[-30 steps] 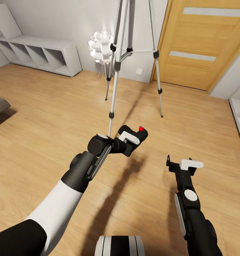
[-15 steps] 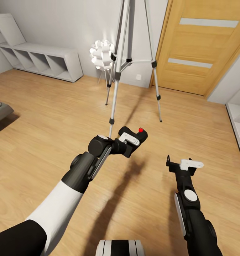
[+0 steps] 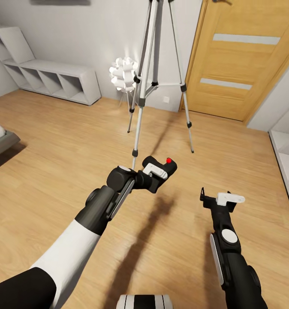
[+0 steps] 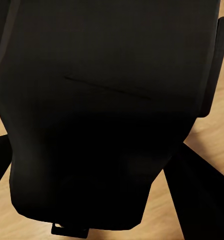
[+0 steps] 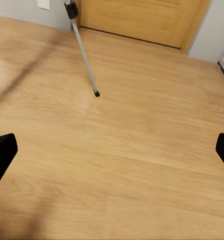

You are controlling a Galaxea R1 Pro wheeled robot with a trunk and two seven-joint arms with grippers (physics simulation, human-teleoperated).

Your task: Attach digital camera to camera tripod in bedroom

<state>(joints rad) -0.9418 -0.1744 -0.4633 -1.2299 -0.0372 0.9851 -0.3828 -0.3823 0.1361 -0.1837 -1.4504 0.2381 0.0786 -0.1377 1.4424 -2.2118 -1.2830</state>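
Two arms reach forward over the light wood floor point(image 3: 54, 141) in the head view; the left gripper point(image 3: 155, 174) is clenched on the digital camera point(image 3: 161, 166), carried in the air just short of the nearest foot of the camera tripod point(image 3: 151, 81); the camera's body runs slantwise, its long axis going from the gripper up and away toward the right, and its round red button point(image 3: 169, 160) faces upward at the far end; which way the lens points cannot be told. In the left wrist view the camera's dark body point(image 4: 107, 115) sits close before the lens, with bits of floor at the edges.

The tripod stands upright and well ahead of the arms, its three silver legs splayed on the floor, centre braces joining them about halfway up; its head is cut off by the top edge of the view. A white bulbous lamp point(image 3: 123, 74) stands behind its left leg by the wall; a wooden door point(image 3: 243, 60) is to the right, a low grey shelf unit point(image 3: 54, 79) to the left, and a corner of the bed point(image 3: 1, 137) shows at the left edge.

The right gripper point(image 3: 221, 199) hangs empty above the floor, fingers point(image 5: 2, 155) released and spread wide; between them the right wrist view shows one tripod leg point(image 5: 84, 55) with its black foot on the floor, before the door.
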